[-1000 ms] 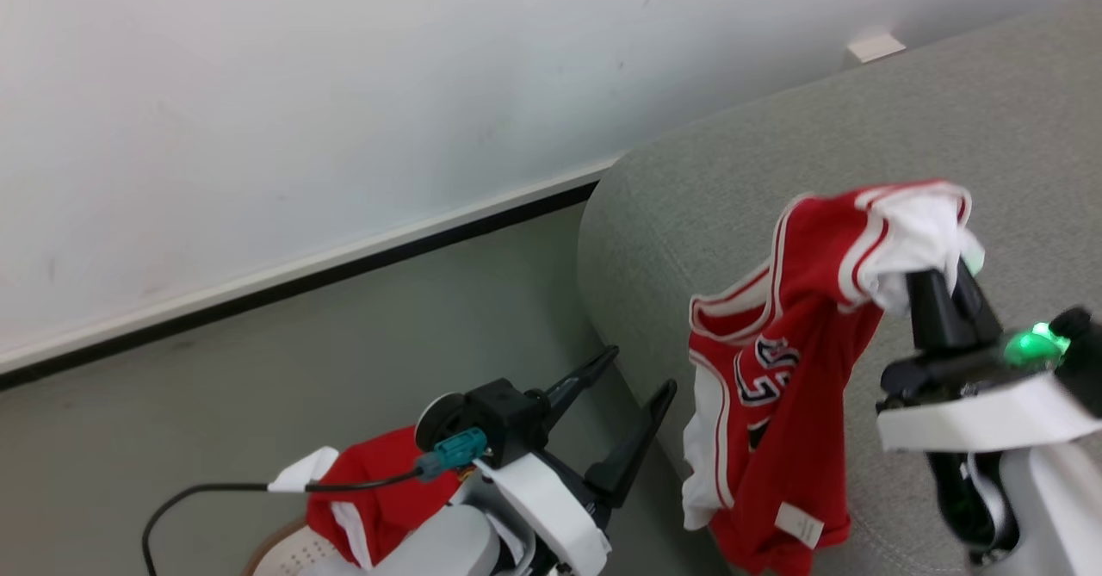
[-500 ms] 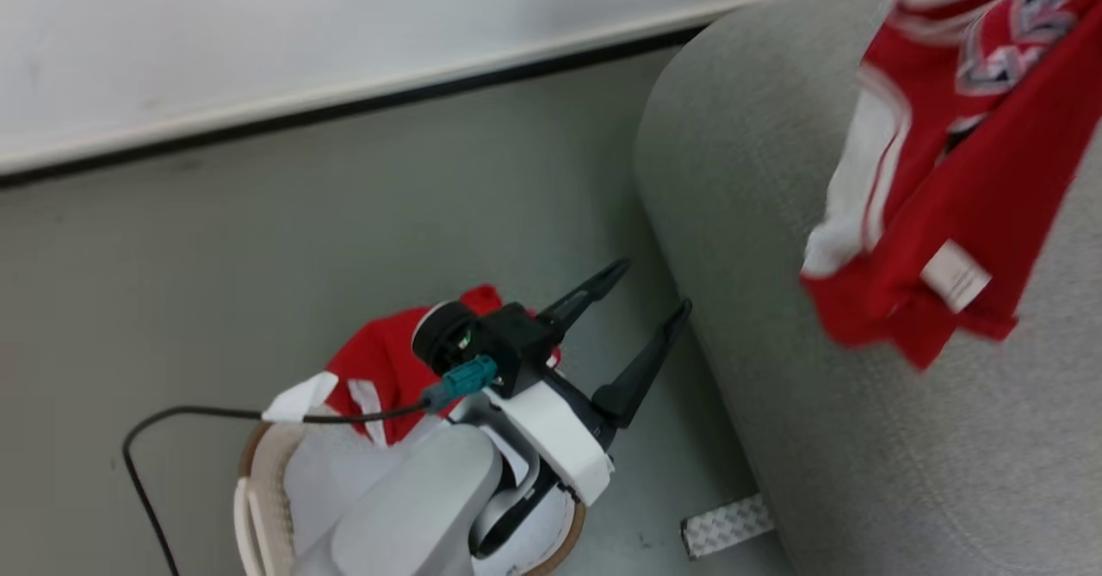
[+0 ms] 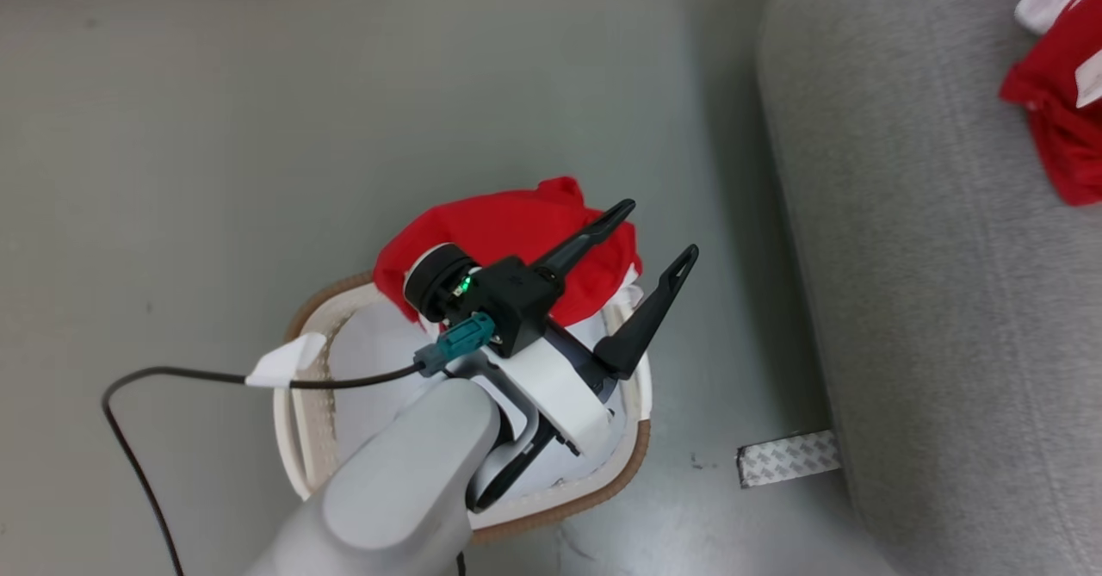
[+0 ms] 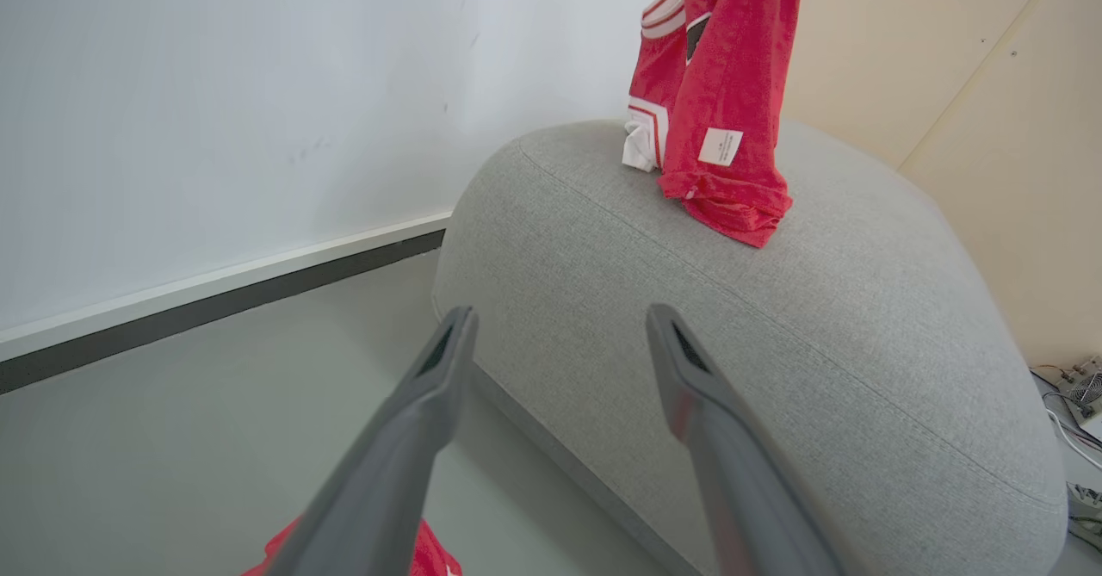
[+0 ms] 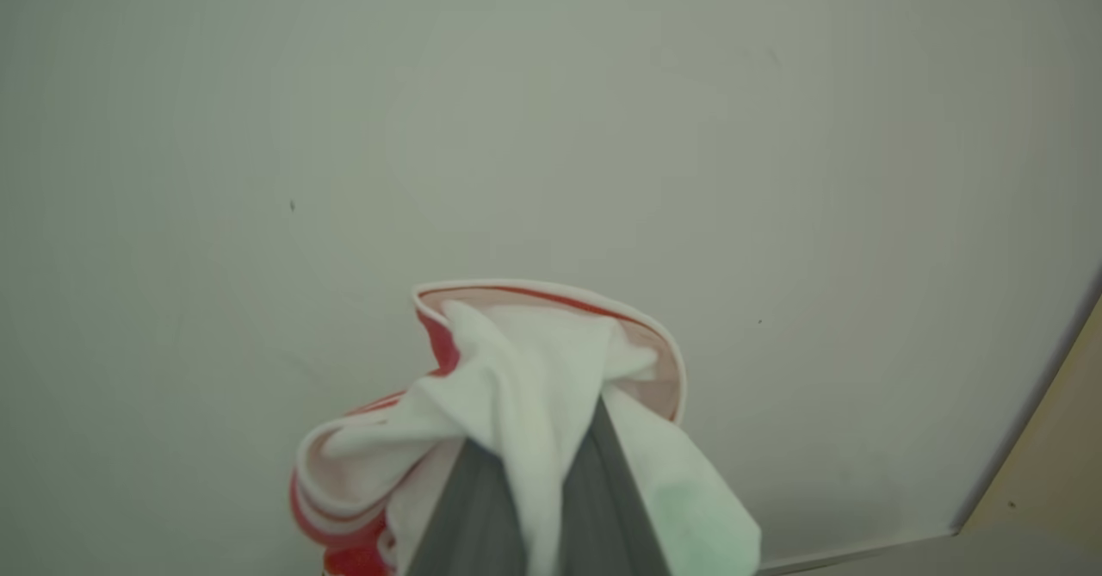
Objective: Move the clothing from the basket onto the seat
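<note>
Tilted downward since before, head view centres the basket (image 3: 288,438); left fingers (image 3: 650,309) spread apart above it, right fingers (image 5: 482,516) clamped on clothing (image 4: 732,59) touching the seat (image 4: 775,343).

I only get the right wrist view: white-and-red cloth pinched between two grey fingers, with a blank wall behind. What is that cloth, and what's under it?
Observer: It's a red jersey hanging from the right gripper, and its lower end is bunched on a big grey seat.
Operator: Is there a second claw somewhere?
Observer: Yes. The left gripper is over a white basket, jaws wide apart and holding nothing.
Operator: Is anything in that basket?
Observer: Another red garment, heaped at its far end and over the rim.
</note>
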Robot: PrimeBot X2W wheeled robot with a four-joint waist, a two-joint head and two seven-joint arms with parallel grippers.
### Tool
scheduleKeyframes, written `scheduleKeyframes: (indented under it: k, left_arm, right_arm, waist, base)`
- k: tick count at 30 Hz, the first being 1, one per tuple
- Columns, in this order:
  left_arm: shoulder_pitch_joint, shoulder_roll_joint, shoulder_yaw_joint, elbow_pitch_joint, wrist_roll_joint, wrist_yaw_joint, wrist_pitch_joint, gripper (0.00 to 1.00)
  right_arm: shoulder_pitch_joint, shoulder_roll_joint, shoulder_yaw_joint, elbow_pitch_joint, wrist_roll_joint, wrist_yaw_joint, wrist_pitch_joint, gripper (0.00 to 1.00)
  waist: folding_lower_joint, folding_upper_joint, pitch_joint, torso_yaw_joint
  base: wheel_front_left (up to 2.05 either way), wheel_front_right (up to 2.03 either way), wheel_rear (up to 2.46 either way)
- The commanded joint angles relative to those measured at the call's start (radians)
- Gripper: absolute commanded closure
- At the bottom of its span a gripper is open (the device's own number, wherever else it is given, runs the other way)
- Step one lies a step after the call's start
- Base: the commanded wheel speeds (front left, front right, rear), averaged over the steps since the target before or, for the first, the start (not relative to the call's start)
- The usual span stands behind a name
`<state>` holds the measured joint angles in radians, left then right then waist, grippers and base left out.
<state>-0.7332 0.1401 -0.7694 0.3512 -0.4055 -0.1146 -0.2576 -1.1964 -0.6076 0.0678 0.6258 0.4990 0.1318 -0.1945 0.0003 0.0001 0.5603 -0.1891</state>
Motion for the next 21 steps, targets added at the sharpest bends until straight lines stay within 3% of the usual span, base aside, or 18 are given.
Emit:
scheduleKeyframes:
  k: [1, 8, 12, 15, 16, 21]
  left_arm:
    - [-0.011, 0.006, 0.003, -0.001, 0.003, 0.002, -0.005, 0.0]
    - [-0.016, -0.009, 0.0, 0.008, -0.001, 0.001, -0.005, 0.0]
    - [-0.013, -0.012, 0.0, 0.02, -0.008, 0.0, -0.006, 0.0]
    - [-0.004, -0.012, 0.005, 0.026, -0.013, 0.003, -0.007, 0.0]
    - [0.0, -0.011, 0.006, 0.03, -0.015, 0.004, -0.006, 0.0]
    - [0.027, -0.017, 0.014, 0.056, -0.026, 0.006, -0.007, 0.0]
  right_arm:
    - [0.017, 0.004, 0.016, 0.053, -0.013, -0.002, 0.003, 1.0]
    - [0.078, 0.031, 0.096, 0.353, -0.01, -0.002, 0.136, 1.0]
    - [0.097, 0.03, 0.135, 0.445, 0.009, -0.002, 0.198, 0.97]
    - [0.102, 0.022, 0.168, 0.472, 0.022, -0.002, 0.222, 0.58]
    - [0.102, 0.025, 0.174, 0.478, 0.029, -0.002, 0.226, 0.0]
    - [0.099, 0.038, 0.21, 0.509, 0.044, -0.002, 0.24, 0.0]
  waist:
    - [-0.0003, -0.0001, 0.026, 0.021]
    - [-0.0003, -0.0001, 0.034, 0.039]
    - [-0.0003, -0.0001, 0.02, 0.044]
    - [-0.0003, -0.0001, 0.002, 0.039]
    - [-0.0003, -0.0001, -0.005, 0.035]
    - [-0.0003, -0.0001, -0.075, 0.017]
  base:
    - [0.0, 0.0, 0.0]
    - [0.0, 0.0, 0.0]
    - [0.0, 0.0, 0.0]
    - [0.0, 0.0, 0.0]
    - [0.0, 0.0, 0.0]
    - [0.0, 0.0, 0.0]
